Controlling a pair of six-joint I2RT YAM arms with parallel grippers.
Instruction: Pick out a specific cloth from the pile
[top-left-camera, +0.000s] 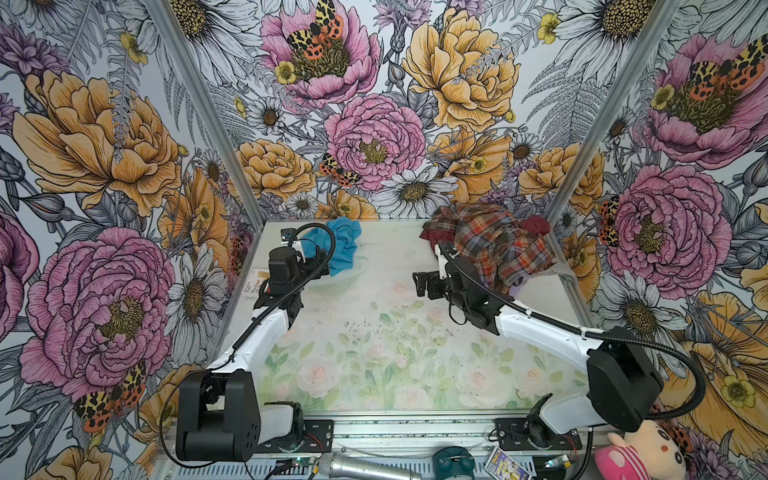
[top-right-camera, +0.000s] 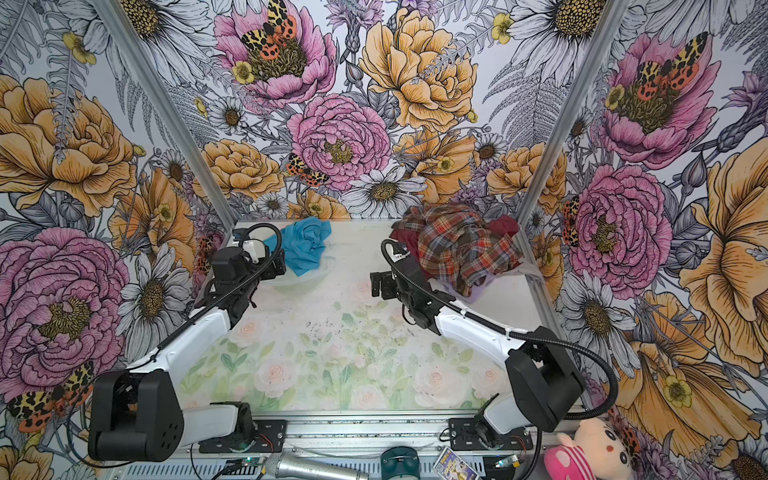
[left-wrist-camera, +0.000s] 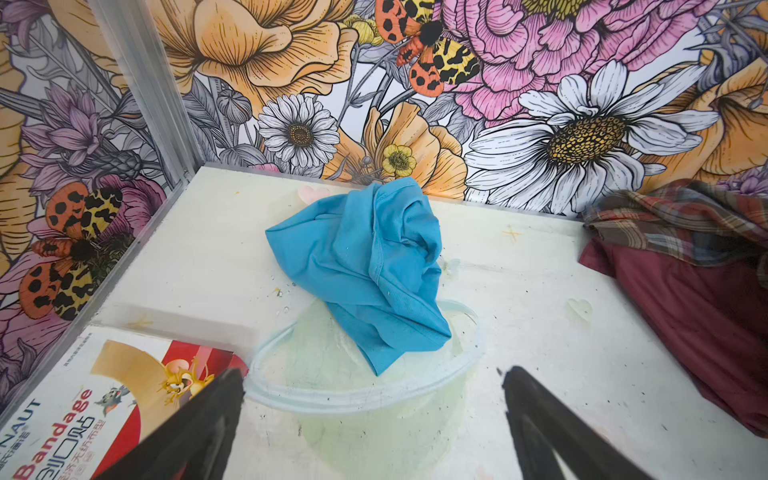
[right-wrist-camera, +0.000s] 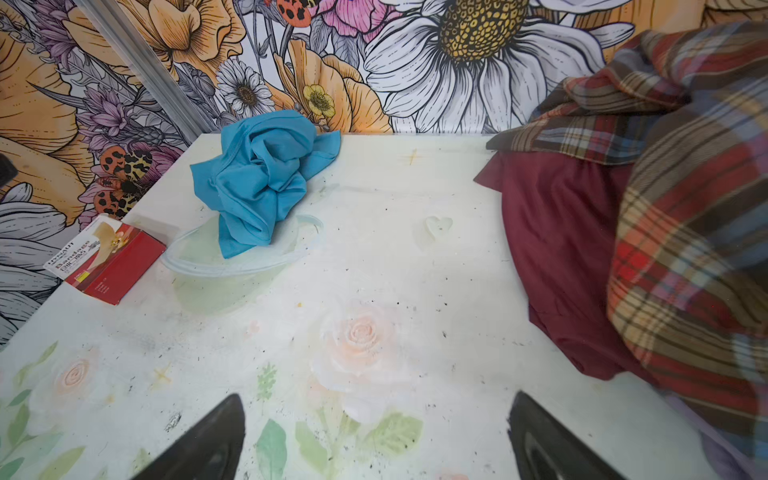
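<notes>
The turquoise cloth (top-left-camera: 343, 245) (top-right-camera: 305, 245) lies crumpled at the back left of the table, apart from the pile. Its lower end lies over a pale oval printed on the table top. My left gripper (left-wrist-camera: 374, 374) (top-left-camera: 318, 266) hovers just in front of that oval, open and holding nothing; the cloth (left-wrist-camera: 365, 270) is straight ahead of it. The pile (top-left-camera: 494, 249) (top-right-camera: 461, 249) sits at the back right: a plaid shirt (right-wrist-camera: 685, 208) over a maroon cloth (right-wrist-camera: 561, 257). My right gripper (right-wrist-camera: 376, 398) (top-left-camera: 420, 284) is open and empty over the table, left of the pile.
A red and white bandage box (left-wrist-camera: 104, 395) (right-wrist-camera: 108, 257) lies against the left wall beside the printed oval. A pale lilac cloth (top-right-camera: 473, 293) peeks from under the plaid shirt. Beyond the table's front rail lie a microphone (top-left-camera: 365, 467) and a pink plush toy (top-left-camera: 640, 453).
</notes>
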